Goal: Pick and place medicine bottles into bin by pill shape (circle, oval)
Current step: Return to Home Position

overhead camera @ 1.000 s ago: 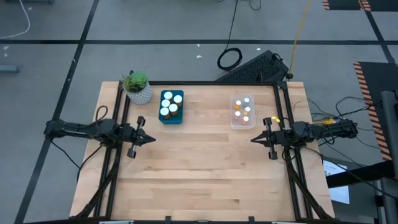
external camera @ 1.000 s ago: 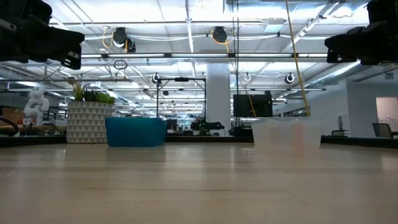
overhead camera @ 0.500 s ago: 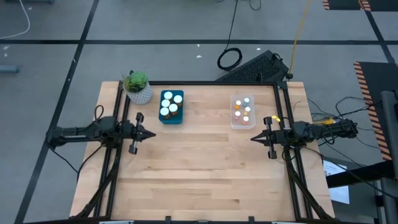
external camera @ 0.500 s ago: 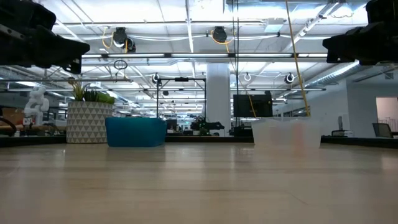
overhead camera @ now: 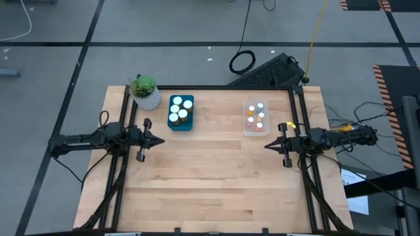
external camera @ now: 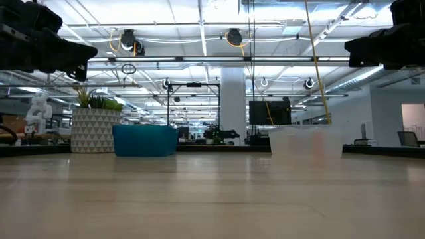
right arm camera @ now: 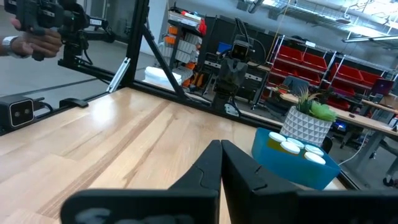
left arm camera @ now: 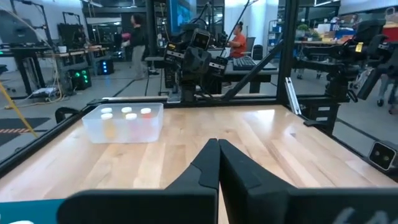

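Your left tool (overhead camera: pixel 156 141) and right tool (overhead camera: pixel 270 145): fingers together, empty, above counter (overhead camera: pixel 210 177) edges. Bottles (overhead camera: pixel 180 110) sit in blue bin (overhead camera: pixel 181 125); more in clear bin (overhead camera: pixel 256 131).

Overhead cam looks straight down on the whole table (overhead camera: pixel 210 177). Low cam sits at tabletop level, facing the far edge. Each wrist cam looks across toward the opposite arm; all four catch the blue bin (overhead camera: pixel 181 113).
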### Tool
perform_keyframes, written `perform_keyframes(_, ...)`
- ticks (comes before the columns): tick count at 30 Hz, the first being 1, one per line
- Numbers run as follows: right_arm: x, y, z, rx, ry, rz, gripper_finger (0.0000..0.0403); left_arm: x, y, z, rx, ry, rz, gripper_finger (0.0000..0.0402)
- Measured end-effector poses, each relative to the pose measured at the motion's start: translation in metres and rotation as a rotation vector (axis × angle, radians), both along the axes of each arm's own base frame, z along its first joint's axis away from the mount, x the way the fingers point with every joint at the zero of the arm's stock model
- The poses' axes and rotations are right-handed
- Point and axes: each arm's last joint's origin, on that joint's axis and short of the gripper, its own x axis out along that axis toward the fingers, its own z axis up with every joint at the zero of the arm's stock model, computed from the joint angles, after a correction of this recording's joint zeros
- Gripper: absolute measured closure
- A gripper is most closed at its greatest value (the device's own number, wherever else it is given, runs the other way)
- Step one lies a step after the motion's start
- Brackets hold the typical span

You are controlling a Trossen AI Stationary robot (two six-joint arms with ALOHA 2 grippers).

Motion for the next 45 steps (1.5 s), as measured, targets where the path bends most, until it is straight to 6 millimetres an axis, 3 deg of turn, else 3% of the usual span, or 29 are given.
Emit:
perform_keyframes(24,0.0000,0.0000,0.0000,0.000,0.000,0.000,0.0403,0.0002,0.0024,-0.0013,-0.039,0.016,0.081,0.0383)
perform_keyframes(34,0.0000,0.0000,0.0000,0.000,0.000,0.000,0.0403,0.0002,0.0024,-0.0013,-0.048,0.016,0.080,0.0399)
perform_keyframes(45,0.0000,0.0000,0.0000,0.000,0.000,-0.001,0.0403,0.0002,0.0023,-0.0013,-0.050,0.016,0.080,0.0365)
